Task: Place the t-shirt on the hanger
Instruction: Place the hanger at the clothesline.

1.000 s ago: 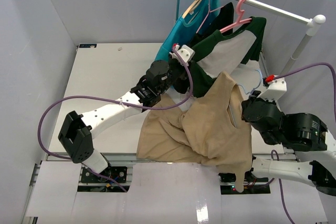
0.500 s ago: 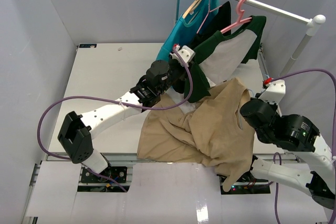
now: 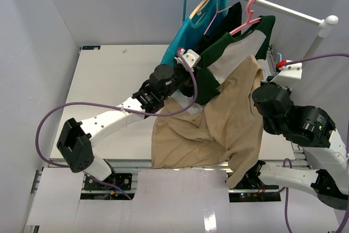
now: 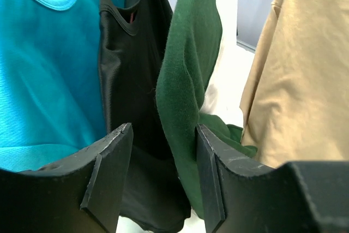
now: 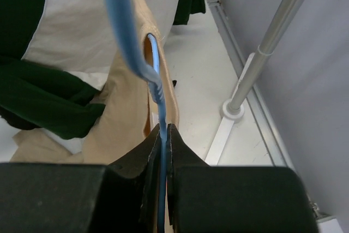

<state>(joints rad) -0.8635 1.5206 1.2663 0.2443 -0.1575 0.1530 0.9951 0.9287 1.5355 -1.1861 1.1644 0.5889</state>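
Observation:
The tan t-shirt (image 3: 229, 118) hangs draped from the light-blue hanger, its lower part spread on the table. In the right wrist view the hanger (image 5: 157, 88) runs through the t-shirt (image 5: 122, 118) collar, its hook curving up and left. My right gripper (image 5: 163, 135) is shut on the hanger's wire just below the twisted neck; it sits at the shirt's top right in the top view (image 3: 260, 101). My left gripper (image 4: 163, 173) is open, its fingers on either side of a hanging dark green shirt edge (image 4: 185, 91), with the t-shirt (image 4: 305, 80) to its right. It also shows in the top view (image 3: 188, 61).
A white clothes rack (image 3: 272, 5) at the back right carries a teal shirt (image 3: 182, 39), a black shirt (image 4: 128, 69) and a dark green shirt (image 3: 229, 45) on pink and wooden hangers. Its right pole (image 5: 267, 47) and base (image 5: 233, 110) stand right of my right gripper.

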